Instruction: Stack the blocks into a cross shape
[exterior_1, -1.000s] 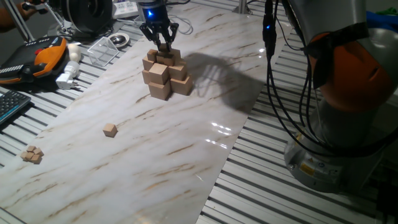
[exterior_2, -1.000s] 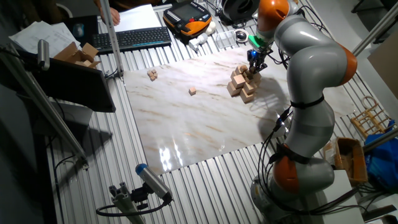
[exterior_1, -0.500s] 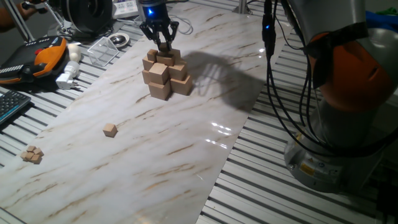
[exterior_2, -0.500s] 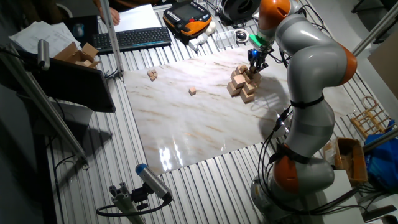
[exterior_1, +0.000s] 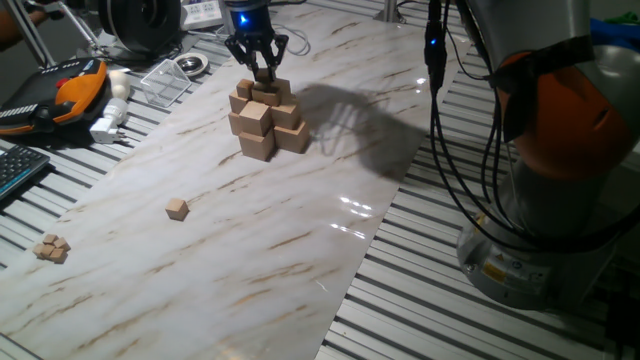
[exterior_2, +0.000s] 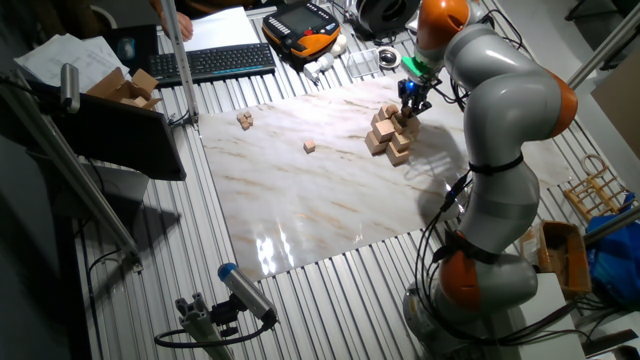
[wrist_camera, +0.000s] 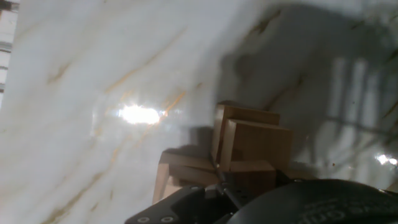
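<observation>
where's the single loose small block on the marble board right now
In one fixed view the lone small block lies on the marble board toward the near left, apart from the stack and from the little cluster of blocks at the left edge.

The single arm (exterior_2: 500, 120) rises from its base at the near right and bends over toward the far side of the worktop, wrist pointing straight down. The gripper (exterior_1: 262, 72) hangs vertical, its dark jaws drawn close together at the tips. They pinch a block at the top of the stack.
</observation>
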